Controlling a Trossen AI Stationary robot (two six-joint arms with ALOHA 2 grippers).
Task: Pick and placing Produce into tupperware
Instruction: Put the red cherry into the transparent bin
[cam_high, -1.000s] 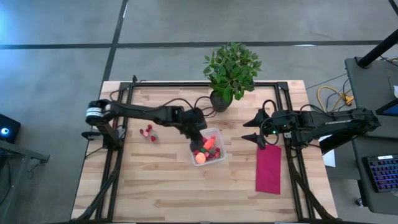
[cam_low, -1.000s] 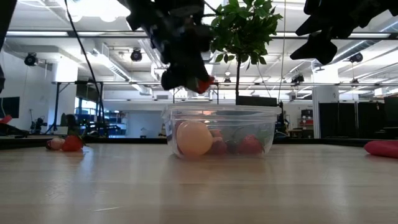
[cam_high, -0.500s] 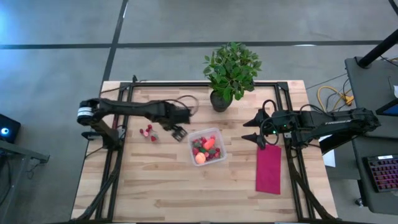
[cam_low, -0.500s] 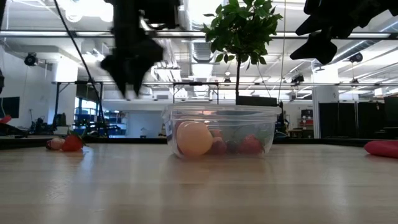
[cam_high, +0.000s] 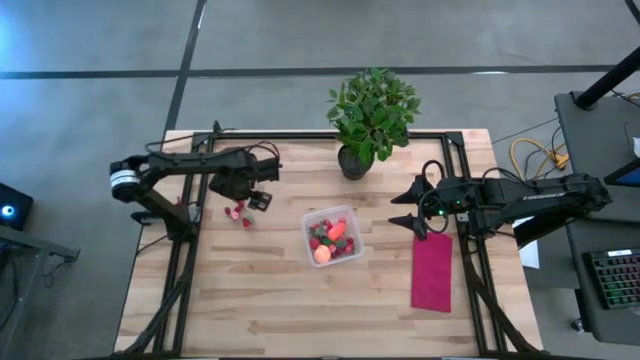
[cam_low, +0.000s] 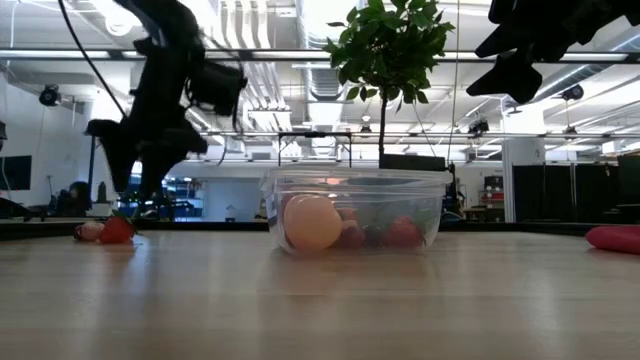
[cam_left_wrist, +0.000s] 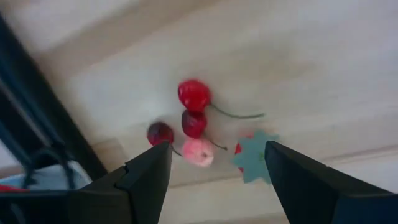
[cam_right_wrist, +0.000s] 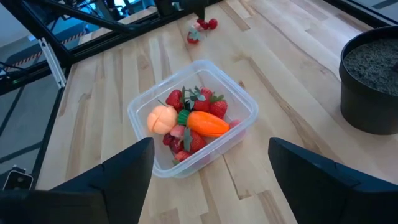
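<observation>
The left gripper hangs above the worktop with its fingers spread wide and nothing between them, well to the left of the tupperware. Just beneath and beside it lies a small cluster of loose red produce; the left wrist view shows these as cherries on thin stems, a pale pink piece, and a strawberry with a green top, all resting on the wood.

The tupperware sits near the middle of the worktop, its clear walls upright. Inside it lie the orange carrot, the round peach-orange fruit, and several strawberries.

Behind the tupperware stands the potted plant. To the tupperware's right, the right gripper waits above the worktop with its fingers set wide apart and empty. A red cloth lies beyond the tupperware on that same side.
</observation>
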